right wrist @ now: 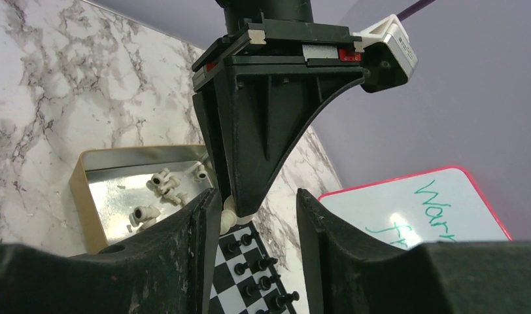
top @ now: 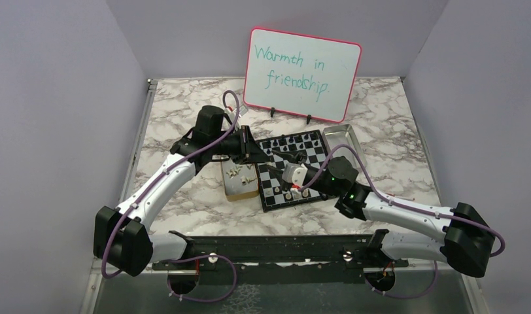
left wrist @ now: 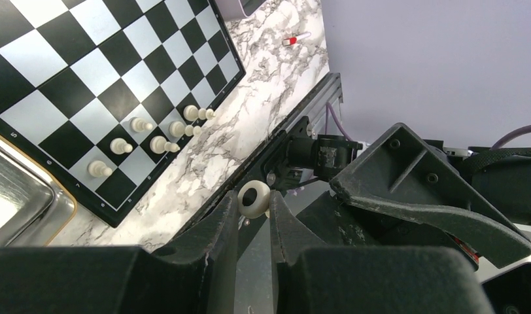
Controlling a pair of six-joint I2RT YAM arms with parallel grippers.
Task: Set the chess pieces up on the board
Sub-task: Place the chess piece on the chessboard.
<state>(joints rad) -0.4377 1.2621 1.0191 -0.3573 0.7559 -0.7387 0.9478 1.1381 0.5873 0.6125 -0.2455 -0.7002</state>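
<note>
in the top view the chess pieces (top: 294, 141) on the board (top: 274, 191) are too small for us to tell their kinds. the left gripper (top: 263, 156) covers the board's far-left corner there. in the left wrist view the fingers (left wrist: 214, 235) hide all but the round base of the held cream piece (left wrist: 254, 198). in the right wrist view we find the whiteboard (right wrist: 413, 216) partly hidden by the gripper.
</note>
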